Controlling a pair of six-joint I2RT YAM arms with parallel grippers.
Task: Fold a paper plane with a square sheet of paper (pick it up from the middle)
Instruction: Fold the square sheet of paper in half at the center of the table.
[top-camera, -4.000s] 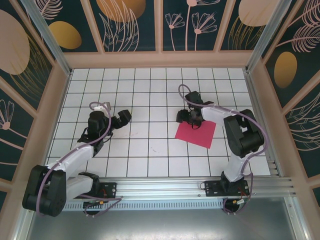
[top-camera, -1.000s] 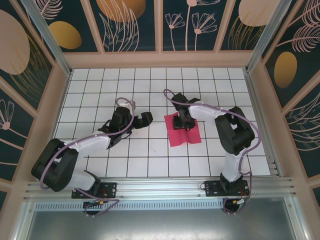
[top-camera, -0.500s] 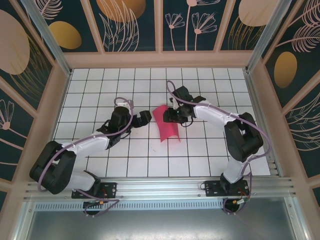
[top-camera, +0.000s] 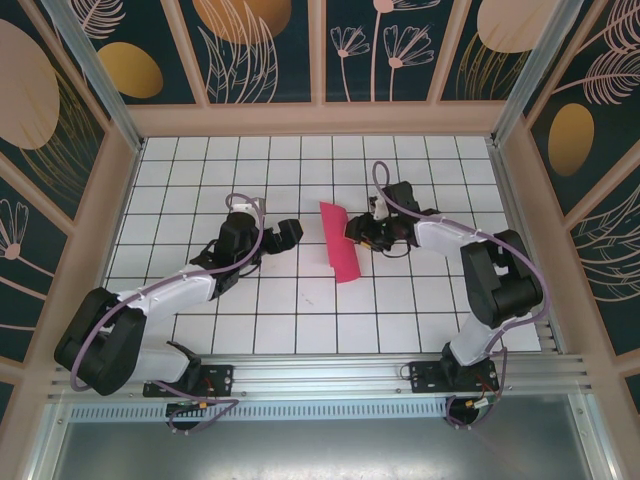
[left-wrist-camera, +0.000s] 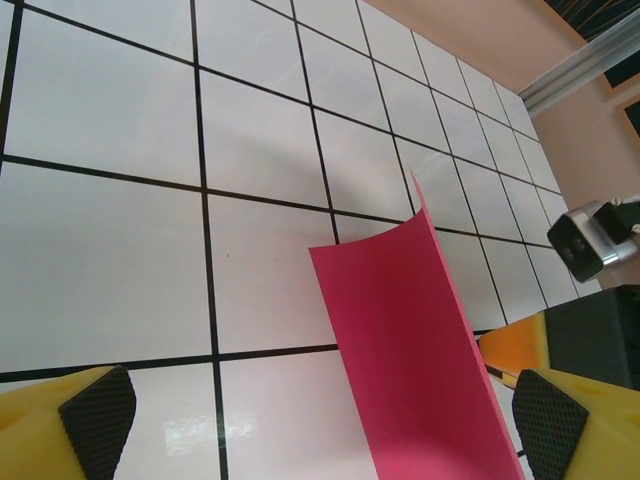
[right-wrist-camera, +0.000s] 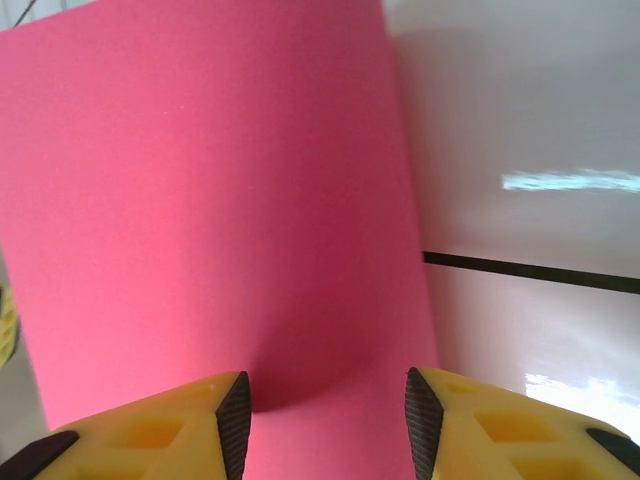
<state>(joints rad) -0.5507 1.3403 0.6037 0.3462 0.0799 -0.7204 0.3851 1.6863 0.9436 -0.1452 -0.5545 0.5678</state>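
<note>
Square sheet of paper (top-camera: 338, 243): raised, bowed, between the two grippers; no crease seen
Right gripper (top-camera: 360, 232): half closed, nothing pinched
Left gripper (top-camera: 287, 234): spread wide, nothing held
Remaining: every fold

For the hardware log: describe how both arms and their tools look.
The left arm and right arm share white link shells and bulky black joint housings; a lilac cable loops along each. The left tool and right tool are black, with yellow fingers carrying black textured pads.
</note>
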